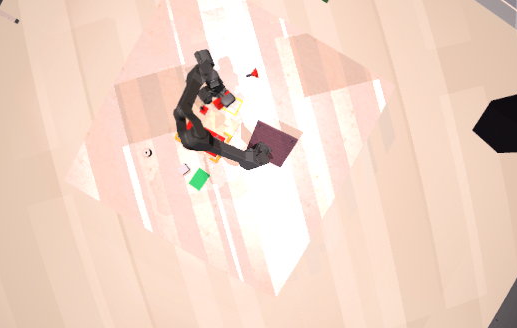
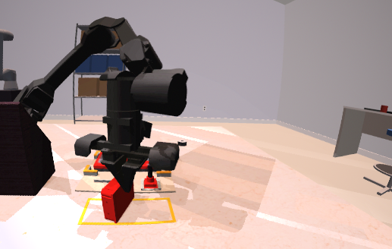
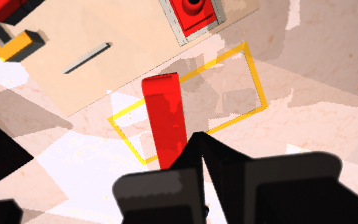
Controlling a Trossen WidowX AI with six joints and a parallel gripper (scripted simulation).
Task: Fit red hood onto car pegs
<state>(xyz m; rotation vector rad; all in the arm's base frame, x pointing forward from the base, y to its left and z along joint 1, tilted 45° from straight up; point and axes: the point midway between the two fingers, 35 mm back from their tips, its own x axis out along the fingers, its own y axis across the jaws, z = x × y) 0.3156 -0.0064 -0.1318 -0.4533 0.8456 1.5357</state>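
Note:
The red hood [image 2: 108,205] [image 3: 167,117] stands on a narrow edge, slightly tilted, inside the yellow outline [image 2: 173,210] [image 3: 256,75]. My gripper [image 2: 129,190] [image 3: 198,136] is shut, with its fingertips low against or just beside one end of the hood; the hood does not show between them. The exact contact is hidden. The red chassis [image 2: 99,165] sits behind in the jig with orange corner blocks [image 2: 90,172] [image 3: 16,49], mostly covered by the arm. The engine block and pegs cannot be made out.
A red part with a black knob [image 2: 150,184] [image 3: 193,19] stands in a pale holder beyond the hood. A silver bar [image 3: 87,58] lies on the beige board [image 3: 66,97]. A dark block [image 1: 279,140] [image 2: 1,152] carries the arm. A green square [image 1: 199,179] and small wheel [image 1: 147,150] lie farther off.

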